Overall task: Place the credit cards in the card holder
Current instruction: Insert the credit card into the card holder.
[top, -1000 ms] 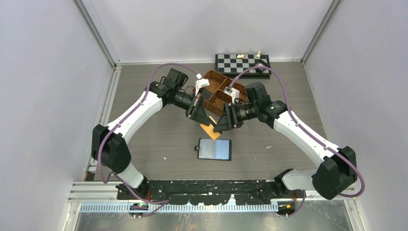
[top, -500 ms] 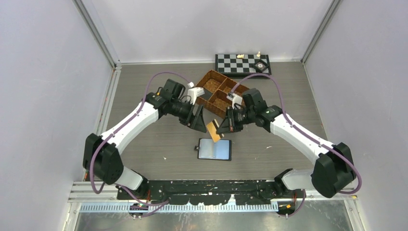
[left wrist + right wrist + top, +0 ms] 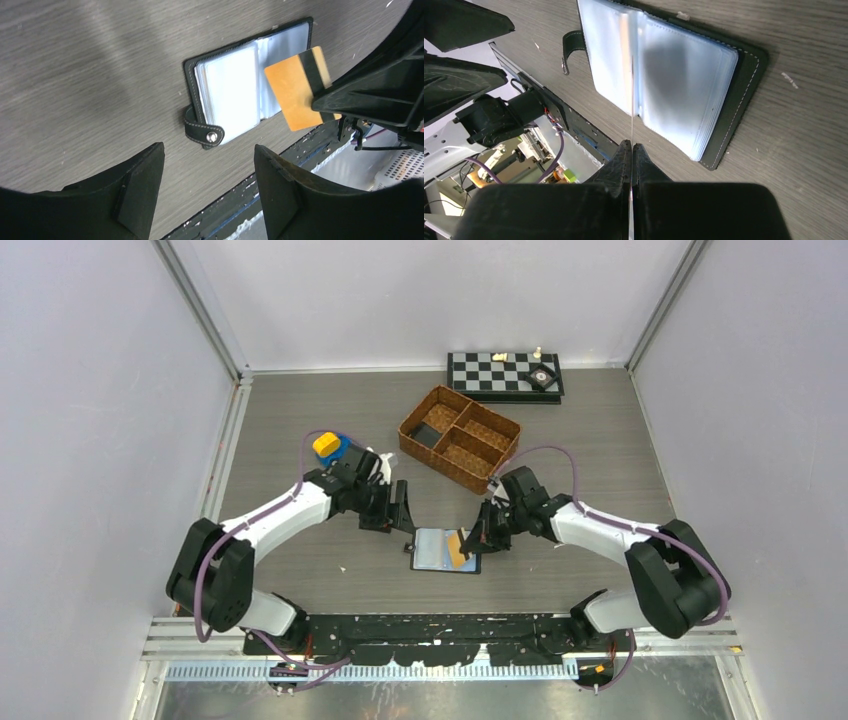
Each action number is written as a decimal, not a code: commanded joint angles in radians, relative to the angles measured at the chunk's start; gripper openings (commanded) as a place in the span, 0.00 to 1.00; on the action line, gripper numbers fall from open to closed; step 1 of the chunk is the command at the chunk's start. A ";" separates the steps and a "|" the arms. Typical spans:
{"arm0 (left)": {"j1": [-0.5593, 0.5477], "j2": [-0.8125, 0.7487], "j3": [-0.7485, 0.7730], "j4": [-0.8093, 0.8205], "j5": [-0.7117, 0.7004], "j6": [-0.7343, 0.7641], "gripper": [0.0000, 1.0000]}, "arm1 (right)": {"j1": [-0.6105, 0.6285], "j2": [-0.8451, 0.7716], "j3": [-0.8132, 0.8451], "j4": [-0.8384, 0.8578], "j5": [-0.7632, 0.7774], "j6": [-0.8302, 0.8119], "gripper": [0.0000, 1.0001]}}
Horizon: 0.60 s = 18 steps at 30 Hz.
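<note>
Credit card (image 3: 295, 95) in low right gripper (image 3: 631, 148), edge-on above open card holder (image 3: 227, 92).

- From the right wrist, the card (image 3: 631, 85) shows edge-on only, as a thin line; its face is hidden.
- From the left wrist, the right hand (image 3: 327, 100) covers the card's right corner, and the card hides part of the wallet's (image 3: 225, 100) right page.
- The dark thing (image 3: 424, 438) in the basket (image 3: 440, 462) is too small to tell.
- The left hand (image 3: 209, 155) is cut off at the picture's lower edge.
</note>
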 commanded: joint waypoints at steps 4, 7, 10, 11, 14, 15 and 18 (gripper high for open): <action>-0.021 0.052 0.002 0.125 -0.016 -0.049 0.64 | 0.001 0.035 -0.021 0.144 -0.030 0.046 0.00; -0.027 0.084 0.003 0.124 -0.017 -0.048 0.63 | 0.001 0.049 -0.029 0.166 -0.043 0.050 0.01; -0.039 0.102 0.005 0.119 -0.022 -0.046 0.61 | 0.001 0.057 -0.040 0.188 -0.057 0.055 0.01; -0.041 0.106 0.006 0.116 -0.027 -0.043 0.61 | 0.001 0.059 -0.043 0.190 -0.058 0.053 0.01; -0.051 0.113 0.011 0.107 -0.042 -0.041 0.59 | 0.000 0.070 -0.045 0.191 -0.061 0.050 0.00; -0.052 0.117 0.013 0.104 -0.045 -0.038 0.59 | 0.000 0.075 -0.047 0.192 -0.062 0.051 0.00; -0.058 0.125 0.018 0.093 -0.053 -0.033 0.58 | 0.001 0.091 -0.050 0.190 -0.059 0.044 0.01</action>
